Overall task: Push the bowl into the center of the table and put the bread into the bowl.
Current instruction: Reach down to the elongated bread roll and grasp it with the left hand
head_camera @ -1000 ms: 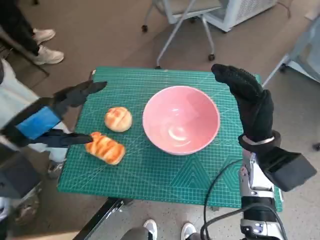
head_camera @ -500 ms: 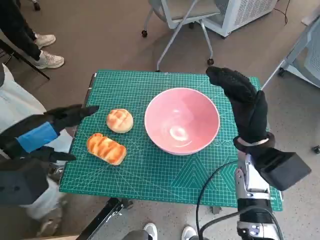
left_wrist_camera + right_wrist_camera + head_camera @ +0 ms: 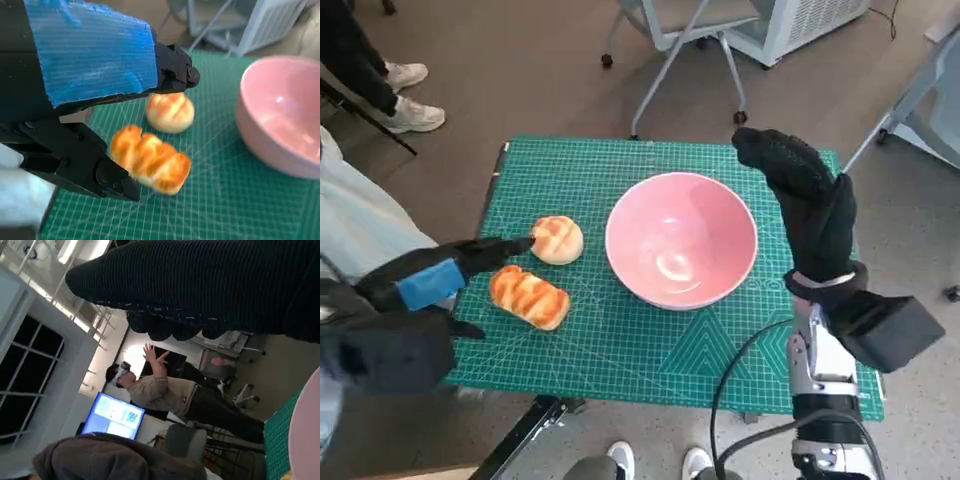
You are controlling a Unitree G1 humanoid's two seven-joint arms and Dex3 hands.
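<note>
Bread is present in two pieces on the green mat: a round roll (image 3: pixel 557 240) and a long loaf (image 3: pixel 529 296), both between the bowl (image 3: pixel 681 239) and the left edge of the surface (image 3: pixel 620 375). The bowl sits close to the middle of the surface, slightly toward the right and far edges, so the push is judged to be largely done. No bread is yet in the bowl.

The left hand (image 3: pixel 425 285) is seen with fingers (image 3: pixel 172 67) spread on either side of the bread; nothing is held. In the left wrist view one finger lies above the roll and another beside the near end of the loaf. Contact with either piece cannot be confirmed.

The right hand (image 3: pixel 810 200) is raised just beside the bowl's right rim, fingers extended and gripping nothing. It does not touch the rim.

Risks from this position:
- Both pieces lie close together, so the roll may be knocked aside when the fingers are closed on the loaf.
- The loaf lies near the left edge and may be pushed off by a misjudged closure.
- The bread is judged soft; it may be crushed by too firm a grip, or dropped if held loosely.
- The bowl may be shifted off centre if its rim is nudged by the right hand.
</note>
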